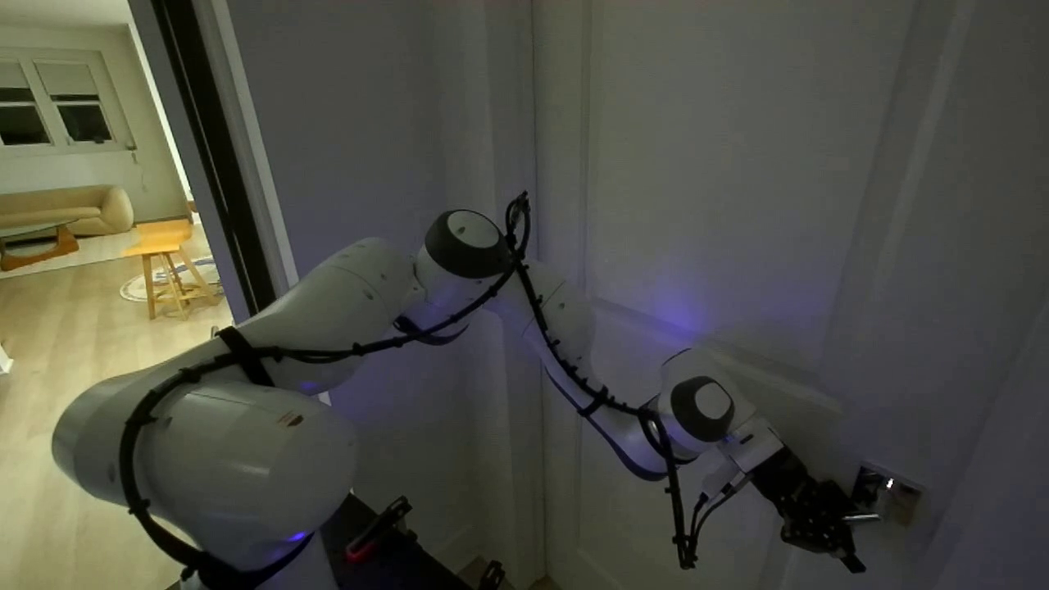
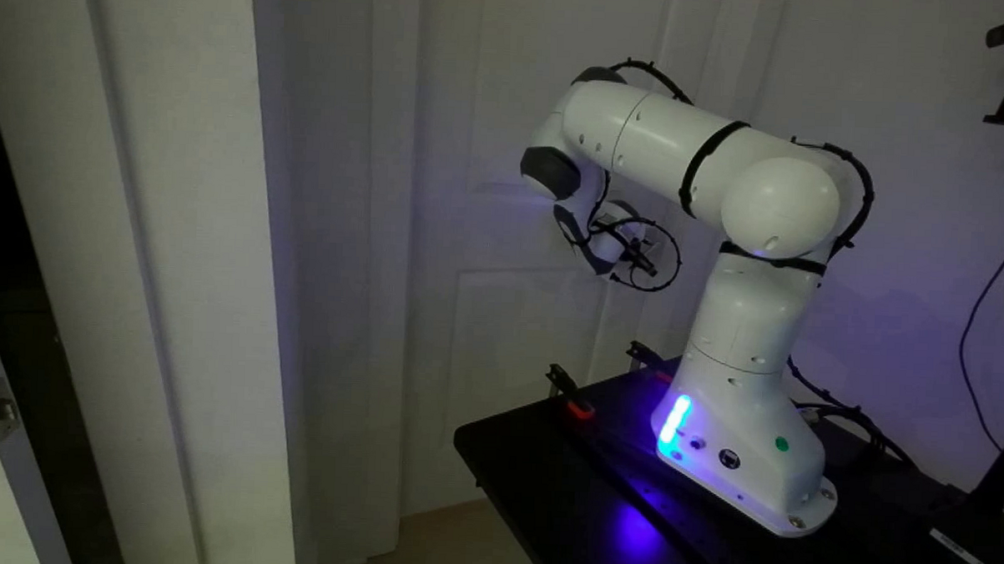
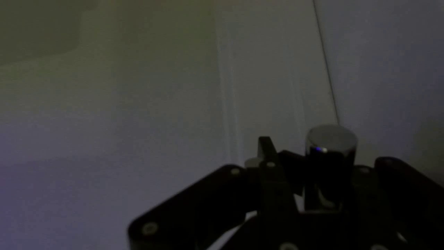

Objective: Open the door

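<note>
Dim walls [image 2: 905,204] with a violet cast fill the background; at far left in an exterior view, a lit room [image 1: 65,352] holds a pale sofa [image 1: 65,206] and a wooden stool [image 1: 161,238]. From its base [image 2: 747,441] on the black counter [image 2: 529,467], the arm [image 2: 661,146] stands upright, then in an exterior view leans up and left to a raised elbow [image 2: 592,101]. Beyond that, the forearm [image 1: 569,315] drops to the wrist [image 1: 706,410], slanting down toward the door [image 1: 721,147], which stands tall, white and panelled behind the arm in both exterior views. The fingers [image 3: 277,198] are at its silver lever handle [image 3: 331,139], beside the square plate [image 1: 889,496] on the door's right side. In the wrist view they flank the handle's rounded end, left and right; it is too dark to tell whether they grip it or leave a gap. A black cable [image 1: 361,350] runs along the arm.
</note>
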Action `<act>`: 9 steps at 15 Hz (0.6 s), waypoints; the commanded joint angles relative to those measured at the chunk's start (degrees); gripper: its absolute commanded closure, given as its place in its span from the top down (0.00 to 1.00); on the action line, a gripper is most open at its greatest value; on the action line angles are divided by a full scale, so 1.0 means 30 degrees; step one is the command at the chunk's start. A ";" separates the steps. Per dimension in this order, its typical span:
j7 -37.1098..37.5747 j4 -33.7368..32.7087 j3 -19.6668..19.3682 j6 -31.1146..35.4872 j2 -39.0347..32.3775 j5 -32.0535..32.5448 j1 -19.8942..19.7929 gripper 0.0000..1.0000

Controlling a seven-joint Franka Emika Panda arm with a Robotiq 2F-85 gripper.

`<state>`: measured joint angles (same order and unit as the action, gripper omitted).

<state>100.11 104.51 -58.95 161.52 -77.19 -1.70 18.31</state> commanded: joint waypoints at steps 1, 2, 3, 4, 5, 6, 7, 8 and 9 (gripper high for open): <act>0.0534 -0.1188 0.0524 -0.0772 -0.1008 -0.0318 -0.1362 0.01; 0.0314 -0.1316 0.0617 -0.0882 -0.0801 -0.0245 -0.1495 0.01; -0.0201 -0.1562 0.0847 -0.0890 -0.0362 -0.0151 -0.1810 0.01; -0.0420 -0.1812 0.0945 -0.0940 -0.0184 -0.0146 -0.2004 0.01; -0.0817 -0.2100 0.1102 -0.1016 0.0082 -0.0090 -0.2264 0.01; -0.1108 -0.2434 0.1206 -0.1050 0.0208 -0.0055 -0.2513 0.01; -0.1385 -0.2791 0.1327 -0.1094 0.0317 -0.0049 -0.2779 0.01; -0.1585 -0.3159 0.1448 -0.1174 0.0392 -0.0063 -0.3042 0.01; -0.1737 -0.3497 0.1559 -0.1260 0.0427 -0.0089 -0.3273 0.01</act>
<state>96.86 98.84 -57.09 160.09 -76.30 -1.72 14.35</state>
